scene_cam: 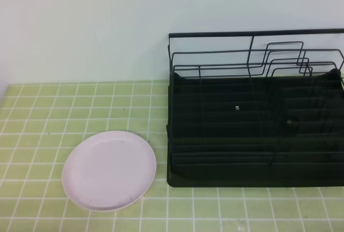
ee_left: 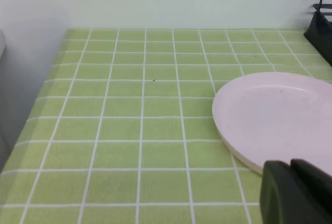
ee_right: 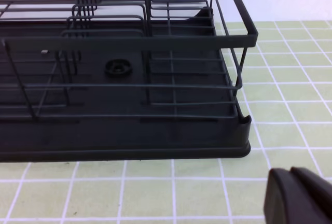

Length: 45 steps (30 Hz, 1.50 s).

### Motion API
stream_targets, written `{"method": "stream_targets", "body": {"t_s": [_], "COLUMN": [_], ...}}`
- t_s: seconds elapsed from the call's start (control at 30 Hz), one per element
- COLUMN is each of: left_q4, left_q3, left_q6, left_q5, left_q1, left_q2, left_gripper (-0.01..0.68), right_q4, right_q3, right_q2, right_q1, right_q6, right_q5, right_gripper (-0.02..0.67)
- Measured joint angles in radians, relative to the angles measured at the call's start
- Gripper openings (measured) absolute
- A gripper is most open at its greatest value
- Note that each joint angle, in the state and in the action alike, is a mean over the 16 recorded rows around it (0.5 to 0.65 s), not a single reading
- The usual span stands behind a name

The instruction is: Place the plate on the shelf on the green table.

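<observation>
The exterior high camera looked steeply down on the green counter (scene_cam: 32, 114), taking in the plate (scene_cam: 109, 171) at left and the shelf (scene_cam: 252, 135) at right. The left wrist camera sat low and close beside the plate (ee_left: 275, 117), facing the far wall. The right wrist camera sat low by the shelf's (ee_right: 124, 94) near edge.

Pale pink plate (scene_cam: 109, 170) at near left, black wire shelf (scene_cam: 252, 119) with black slatted tray at right, yellow-green table (scene_cam: 64, 108) gridded with white grout, white wall (scene_cam: 80, 28) far behind
</observation>
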<state>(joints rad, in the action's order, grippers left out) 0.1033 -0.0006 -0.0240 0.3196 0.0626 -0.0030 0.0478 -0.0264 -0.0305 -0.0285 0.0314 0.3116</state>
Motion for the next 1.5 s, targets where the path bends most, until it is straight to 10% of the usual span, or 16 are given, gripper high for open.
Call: {"method": "stream_targets", "body": {"t_s": [1.1,1.5], "left_q4": [-0.015,-0.068], "left_q3": [0.000,0.000], "left_q6": [0.002,0.005], "left_q5": [-0.016,-0.362], "left_q1": [0.000,0.000], "left_q2": [0.001,0.003], "left_gripper": [-0.003,-0.003], "right_q4": [0.017,0.161], "right_q3": [0.000,0.000], "right_q2": [0.000,0.000], "right_q1": [0.000,0.000], "right_q6": [-0.001,-0.085], "right_q5": [-0.027,-0.329], "right_gripper": [-0.004,-0.003]}}
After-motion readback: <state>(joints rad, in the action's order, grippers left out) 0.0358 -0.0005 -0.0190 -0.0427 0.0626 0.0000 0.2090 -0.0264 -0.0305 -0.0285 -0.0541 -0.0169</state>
